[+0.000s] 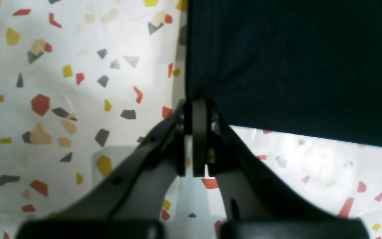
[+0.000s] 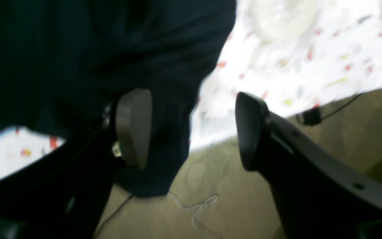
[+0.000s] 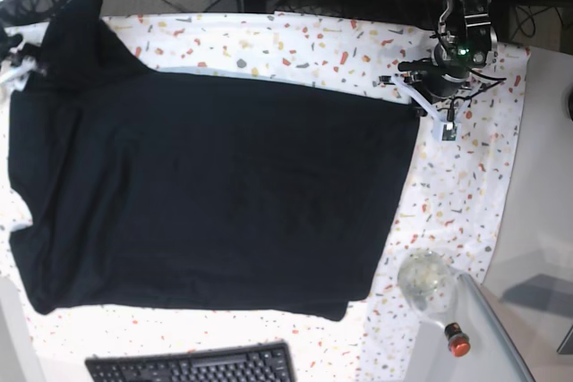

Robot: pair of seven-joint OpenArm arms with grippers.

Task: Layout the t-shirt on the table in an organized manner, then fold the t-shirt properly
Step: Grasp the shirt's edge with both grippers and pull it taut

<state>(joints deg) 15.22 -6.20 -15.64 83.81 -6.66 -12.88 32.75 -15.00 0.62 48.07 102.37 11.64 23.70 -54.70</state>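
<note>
Right gripper (image 2: 192,129) gapes — black t-shirt (image 2: 78,49) drapes past one finger (image 2: 134,126).

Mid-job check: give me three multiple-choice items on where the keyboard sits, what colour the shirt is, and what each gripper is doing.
1. In the base view, where is the keyboard?
A. bottom edge
B. top edge
C. on the shirt

2. What colour is the t-shirt?
A. white
B. black
C. red

3. How do the grippers stand?
A. both open
B. both shut on the shirt
C. left shut on the shirt, right open

Answers:
1. A, it lies along the bottom edge, below the shirt.
2. B, the cloth is plain black on the speckled table.
3. C, the left gripper pinches a shirt corner, while the right gripper has a wide gap.
</note>
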